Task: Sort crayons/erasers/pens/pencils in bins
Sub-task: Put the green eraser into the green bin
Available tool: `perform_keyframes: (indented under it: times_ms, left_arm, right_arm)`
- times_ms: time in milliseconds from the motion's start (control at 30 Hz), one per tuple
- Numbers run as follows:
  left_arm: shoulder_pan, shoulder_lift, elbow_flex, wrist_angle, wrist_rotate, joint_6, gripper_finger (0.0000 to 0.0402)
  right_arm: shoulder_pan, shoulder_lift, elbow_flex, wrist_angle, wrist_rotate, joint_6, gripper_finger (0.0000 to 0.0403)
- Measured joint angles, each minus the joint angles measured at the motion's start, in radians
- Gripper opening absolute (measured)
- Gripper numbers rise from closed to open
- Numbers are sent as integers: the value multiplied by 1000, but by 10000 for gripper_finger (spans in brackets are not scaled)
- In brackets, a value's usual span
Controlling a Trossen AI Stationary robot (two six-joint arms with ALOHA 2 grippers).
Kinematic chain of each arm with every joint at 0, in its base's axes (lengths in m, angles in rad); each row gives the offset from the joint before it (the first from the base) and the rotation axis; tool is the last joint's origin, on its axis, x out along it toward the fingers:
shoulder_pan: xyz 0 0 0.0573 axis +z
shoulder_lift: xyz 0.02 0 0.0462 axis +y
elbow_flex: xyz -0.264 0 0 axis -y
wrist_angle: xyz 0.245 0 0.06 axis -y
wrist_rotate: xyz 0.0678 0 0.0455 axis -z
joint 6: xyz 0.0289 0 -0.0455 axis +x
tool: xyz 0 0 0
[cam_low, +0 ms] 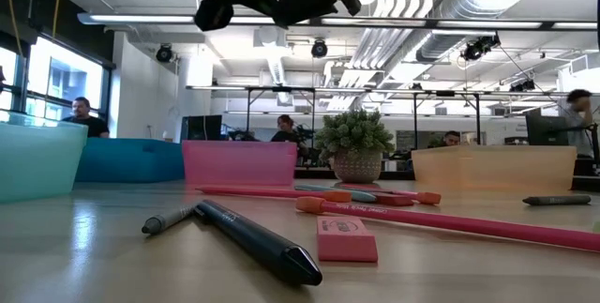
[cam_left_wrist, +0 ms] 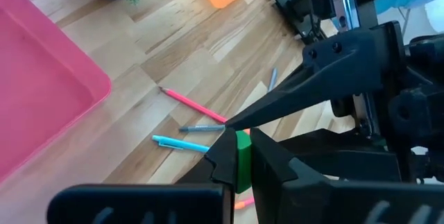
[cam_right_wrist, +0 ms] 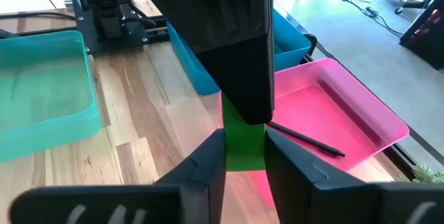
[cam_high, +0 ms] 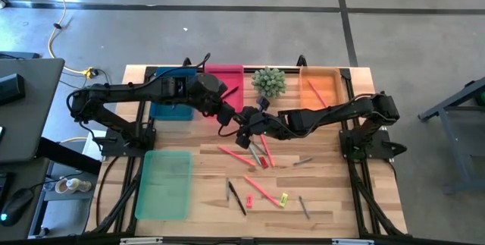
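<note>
Two hands meet above the middle of the desk (cam_high: pixel 318 199), just below the pink bin (cam_high: pixel 225 78) in the high view. The left hand (cam_left_wrist: pixel 239 156) is clamped shut on the green eraser (cam_left_wrist: pixel 243 160), which stands between its dark fingertips. The right hand (cam_right_wrist: pixel 244 156) faces it; its fingers flank the same green eraser at a narrow spread, and whether they press on it cannot be told.

Below and right of the hands in the high view lie several pink-red sticks (cam_high: pixel 236 155) and dark pens (cam_high: pixel 237 198), with the yellow eraser (cam_high: pixel 284 198) lower still, near the frame's lower centre. A red eraser (cam_low: pixel 346 238) lies flat in the low view's foreground beside a black pen (cam_low: pixel 253 238).

The teal-blue bin (cam_high: pixel 171 99) sits upper left of the hands, the plant (cam_high: pixel 268 82) just above them, the orange bin (cam_high: pixel 322 86) at upper right. The pale-green bin (cam_high: pixel 164 183) occupies the lower left. Bare wood shows at the desk's lower right edge.
</note>
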State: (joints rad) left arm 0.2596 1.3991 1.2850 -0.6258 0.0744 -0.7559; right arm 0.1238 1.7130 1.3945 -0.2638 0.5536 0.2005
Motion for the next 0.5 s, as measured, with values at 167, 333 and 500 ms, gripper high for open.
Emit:
perform_keyframes:
  times_ms: [167, 333, 500]
  left_arm:
    - [0, 0, 0, -20, -19, 0, 8]
    - [0, 0, 0, -91, -73, 15, 8]
    - [-6, -7, 0, -136, -88, 27, 8]
  right_arm:
    - [0, 0, 0, -5, -5, 0, 127]
    - [0, -15, 0, -18, -44, 2, 143]
    - [0, -39, 0, -59, -62, 7, 145]
